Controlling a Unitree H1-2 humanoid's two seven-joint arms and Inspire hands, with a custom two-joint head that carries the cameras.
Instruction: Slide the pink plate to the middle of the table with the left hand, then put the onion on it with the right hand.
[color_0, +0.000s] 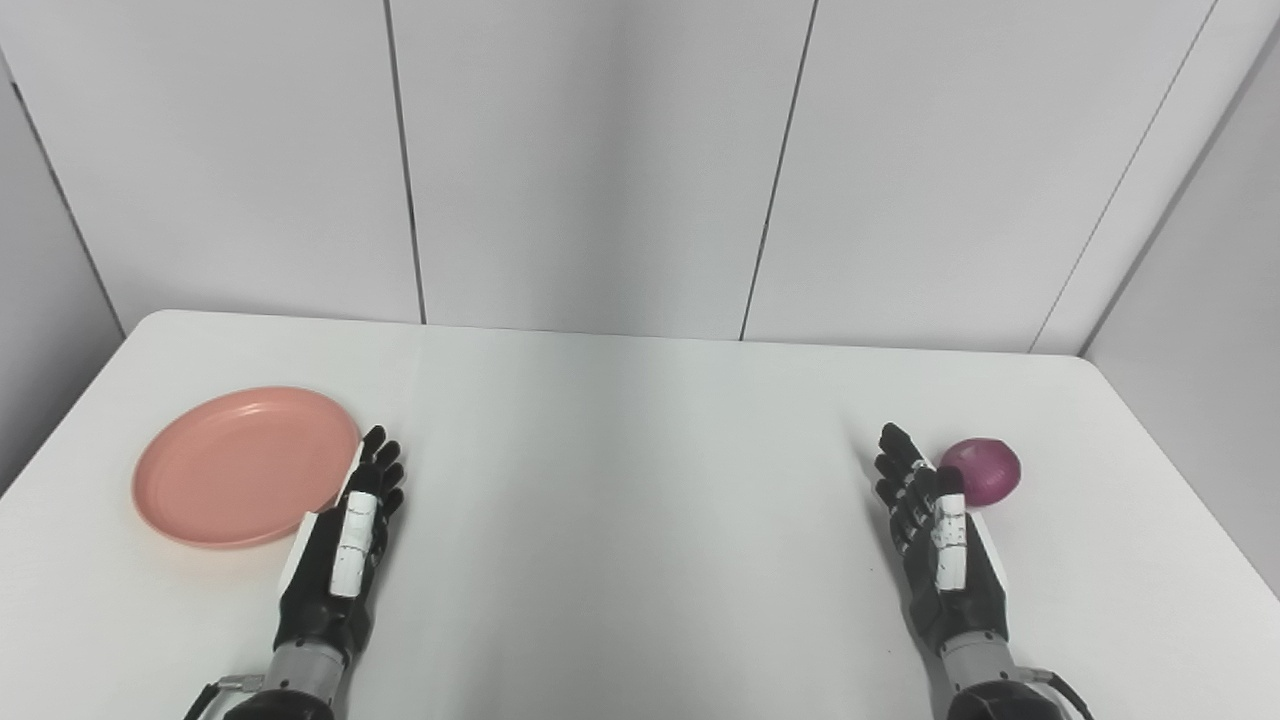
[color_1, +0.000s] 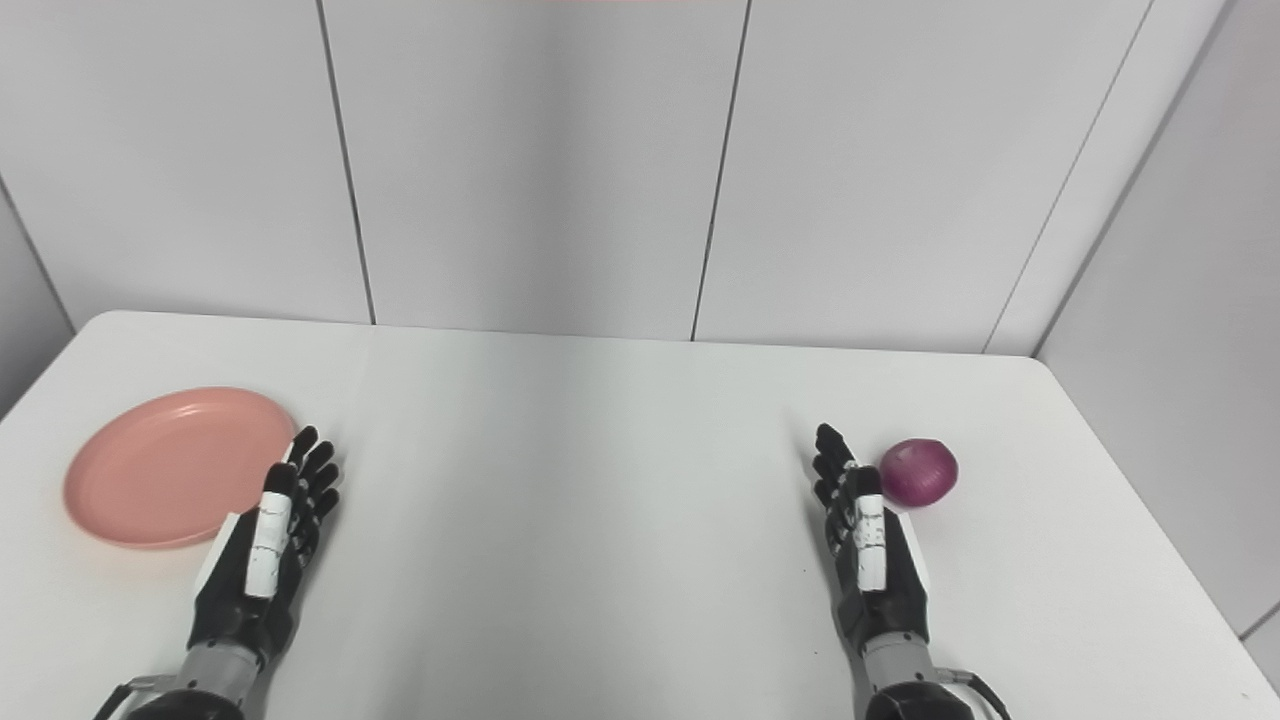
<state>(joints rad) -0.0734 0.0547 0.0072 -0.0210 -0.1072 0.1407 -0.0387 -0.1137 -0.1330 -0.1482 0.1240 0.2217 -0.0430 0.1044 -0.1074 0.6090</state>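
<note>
The pink plate (color_0: 245, 464) lies flat on the white table (color_0: 620, 480) at the left side. My left hand (color_0: 345, 545) rests just right of the plate's rim, fingers straight and apart, holding nothing. A purple onion (color_0: 982, 470) sits on the table at the right. My right hand (color_0: 935, 540) is open just left of the onion, fingers extended, its edge close to the onion but not gripping it. In the right eye view the plate (color_1: 175, 465), the onion (color_1: 919, 472), the left hand (color_1: 265, 545) and the right hand (color_1: 865, 545) stand the same way.
White wall panels (color_0: 600, 160) close off the table's far edge. The table's right edge (color_0: 1200, 500) runs near the onion, and its left edge lies close to the plate. Bare tabletop stretches between my two hands.
</note>
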